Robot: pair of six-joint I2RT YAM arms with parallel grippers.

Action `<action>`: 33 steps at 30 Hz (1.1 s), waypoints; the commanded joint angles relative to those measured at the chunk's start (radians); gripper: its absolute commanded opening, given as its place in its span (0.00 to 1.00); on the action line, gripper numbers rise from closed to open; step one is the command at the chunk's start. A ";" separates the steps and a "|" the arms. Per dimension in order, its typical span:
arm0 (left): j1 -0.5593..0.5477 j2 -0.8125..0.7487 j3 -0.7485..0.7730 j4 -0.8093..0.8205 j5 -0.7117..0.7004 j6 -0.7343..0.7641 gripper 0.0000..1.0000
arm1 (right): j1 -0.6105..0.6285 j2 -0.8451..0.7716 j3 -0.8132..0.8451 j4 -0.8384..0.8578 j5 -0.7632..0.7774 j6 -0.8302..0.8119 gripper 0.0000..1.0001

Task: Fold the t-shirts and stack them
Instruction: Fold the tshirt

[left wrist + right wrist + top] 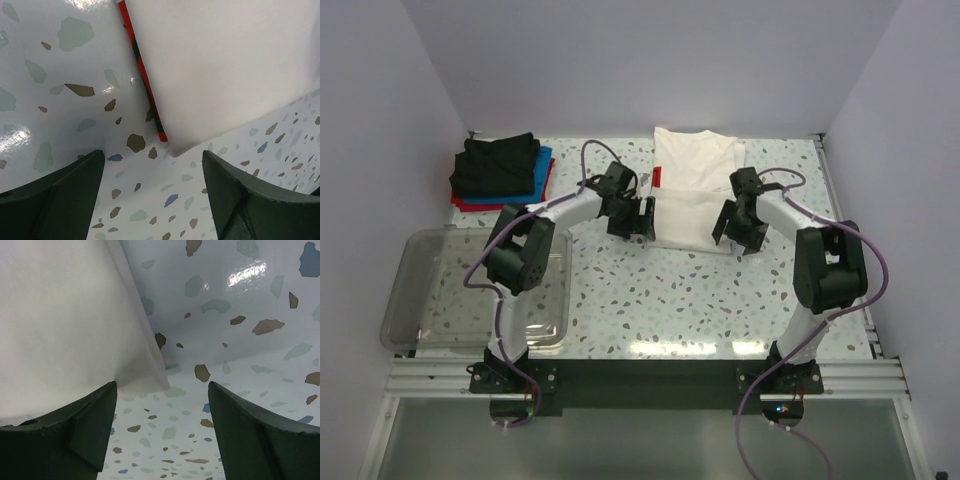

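Speckled tabletop (700,290) showed through the clear, round-cornered plastic tub (430,290). The left gripper (632,225) and right gripper (740,235) hung, jaws spread, at the smooth white t-shirt's (695,190) near corners.

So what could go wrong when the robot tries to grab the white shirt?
1. The white t-shirt lies flat on the table, and the open left fingers and right fingers hang by its near corners. They might pinch only the top layer or slip off.
2. If just one side catches, the fold could come out crooked.
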 commanded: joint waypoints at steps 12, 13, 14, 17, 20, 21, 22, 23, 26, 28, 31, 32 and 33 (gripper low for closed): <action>-0.047 -0.006 0.008 0.018 -0.012 -0.016 0.73 | -0.001 0.002 -0.056 0.041 -0.010 0.016 0.67; -0.050 -0.003 0.011 0.017 -0.015 -0.016 0.73 | -0.001 0.005 -0.056 0.041 -0.008 0.016 0.67; -0.054 -0.001 0.011 0.009 -0.029 -0.016 0.72 | -0.001 0.007 -0.056 0.041 -0.007 0.015 0.65; -0.065 0.005 0.012 -0.018 -0.061 -0.018 0.68 | -0.001 0.014 -0.059 0.045 -0.008 0.013 0.63; -0.065 0.005 0.005 -0.026 -0.078 -0.025 0.63 | -0.001 0.022 -0.061 0.053 -0.011 0.015 0.60; -0.065 0.005 0.003 -0.026 -0.081 -0.024 0.62 | -0.001 0.023 -0.061 0.056 -0.011 0.015 0.60; -0.067 0.005 0.003 -0.025 -0.086 -0.024 0.58 | -0.001 0.028 -0.061 0.058 -0.013 0.013 0.57; -0.067 0.005 0.003 -0.026 -0.088 -0.024 0.57 | -0.001 0.030 -0.061 0.058 -0.013 0.013 0.56; -0.067 0.008 0.008 -0.017 -0.091 -0.024 0.51 | -0.001 0.037 -0.061 0.065 -0.013 0.010 0.52; -0.067 0.016 0.012 -0.012 -0.094 -0.021 0.48 | -0.001 0.040 -0.059 0.068 -0.014 0.008 0.49; -0.067 0.023 0.022 -0.014 -0.092 -0.013 0.43 | -0.001 0.043 -0.058 0.078 -0.014 0.004 0.41; -0.067 0.023 0.023 -0.012 -0.092 -0.013 0.42 | -0.001 0.045 -0.056 0.078 -0.014 0.002 0.39; -0.067 0.025 0.022 -0.009 -0.094 -0.010 0.41 | -0.001 0.051 -0.052 0.079 -0.013 -0.001 0.37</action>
